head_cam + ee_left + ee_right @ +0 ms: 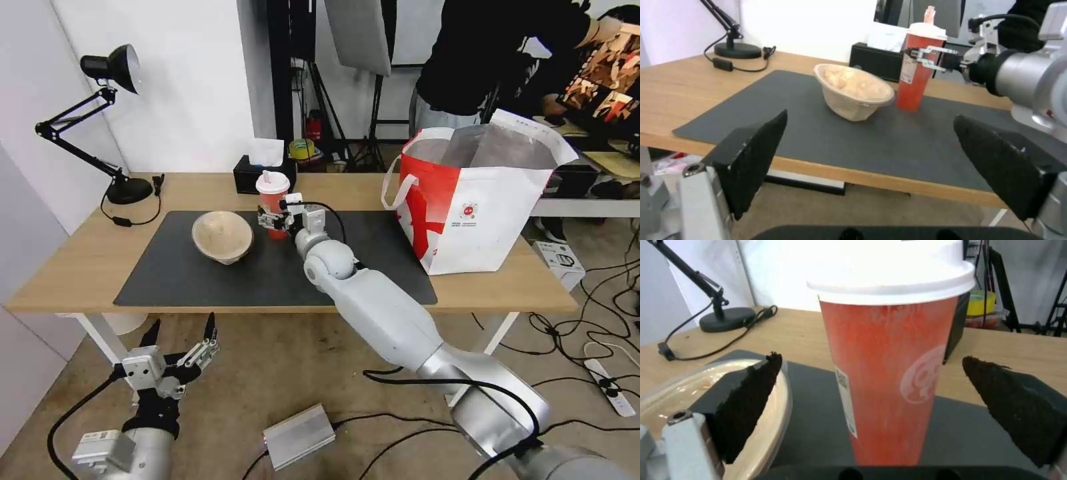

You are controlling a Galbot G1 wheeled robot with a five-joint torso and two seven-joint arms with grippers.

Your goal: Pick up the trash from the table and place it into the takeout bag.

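Red cup [889, 380] upright on mat, between spread fingers of right tool [871, 400], untouched; left tool [180, 347] spread in front of table.

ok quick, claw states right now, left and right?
Left claw: open, holding nothing, in front of the table edge.
Right claw: open around the red cup, fingers not touching it.
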